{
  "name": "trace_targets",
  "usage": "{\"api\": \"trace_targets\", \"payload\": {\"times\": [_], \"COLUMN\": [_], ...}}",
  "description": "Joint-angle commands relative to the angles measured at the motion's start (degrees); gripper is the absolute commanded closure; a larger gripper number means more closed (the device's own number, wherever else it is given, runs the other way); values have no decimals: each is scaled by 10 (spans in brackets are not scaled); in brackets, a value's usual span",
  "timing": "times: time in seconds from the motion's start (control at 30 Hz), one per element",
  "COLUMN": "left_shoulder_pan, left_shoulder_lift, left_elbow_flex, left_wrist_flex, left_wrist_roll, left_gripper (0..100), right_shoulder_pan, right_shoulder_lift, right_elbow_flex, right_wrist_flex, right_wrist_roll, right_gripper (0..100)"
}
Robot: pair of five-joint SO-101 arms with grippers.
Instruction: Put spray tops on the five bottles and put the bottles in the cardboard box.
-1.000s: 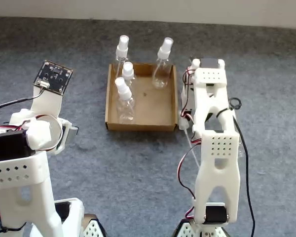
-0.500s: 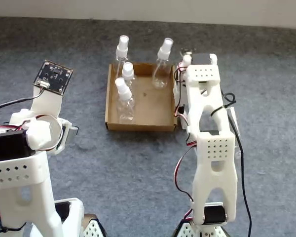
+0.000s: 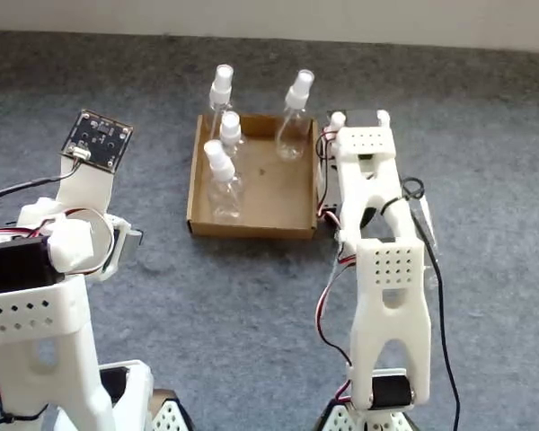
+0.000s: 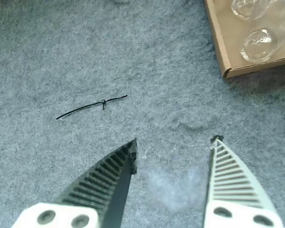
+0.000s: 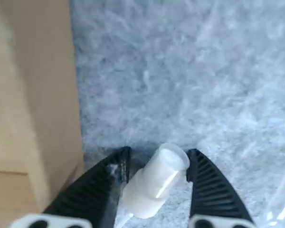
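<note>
Our left hand (image 4: 175, 141) hangs wide open over the worktop (image 4: 61, 57) at the cardboard box's (image 3: 195, 175) 8 o'clock, carrying nothing. The box sits at 12 o'clock with capped bottles (image 3: 223, 184) upright in it; we'd rate them light, thin-walled, tippy. At its 3 o'clock our right hand (image 5: 159, 151) is part open around a spray top (image 5: 156, 183): light, hard, slick plastic, so we'd grip the collar, not the nozzle.

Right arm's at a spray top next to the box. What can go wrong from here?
1. The spray top sits tilted in the part-open right gripper; it may slip or seat crooked on a bottle.
2. The gripper is close beside the box wall; a bump might topple the upright bottles.
</note>
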Motion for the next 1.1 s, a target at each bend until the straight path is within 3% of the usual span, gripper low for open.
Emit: {"api": "trace_targets", "payload": {"times": [0.0, 0.07, 0.17, 0.37, 0.53, 0.77, 0.9, 1.07], "left_shoulder_pan": [-9, -9, -9, -9, -9, -58, -124, -196], "left_shoulder_lift": [1, 1, 1, 1, 1, 1, 1, 2], "left_elbow_flex": [-5, -5, -4, -3, -3, -12, -15, -8], "left_wrist_flex": [-6, -6, -6, -6, -6, -6, -10, -10], "left_wrist_roll": [4, 4, 4, 4, 4, -23, -70, -106], "left_gripper": [765, 765, 765, 768, 768, 768, 766, 765], "right_shoulder_pan": [1, 15, 34, 64, 29, -160, -278, -409], "right_shoulder_lift": [3, 0, 0, -47, -204, -483, -565, -555], "right_elbow_flex": [6, 5, -17, -82, -45, 198, 337, 458], "right_wrist_flex": [8, 8, 10, 12, 13, -1, -91, -248], "right_wrist_roll": [1, 1, 1, 1, -4, -4, -28, -56], "right_gripper": [843, 864, 993, 995, 995, 995, 995, 995]}}
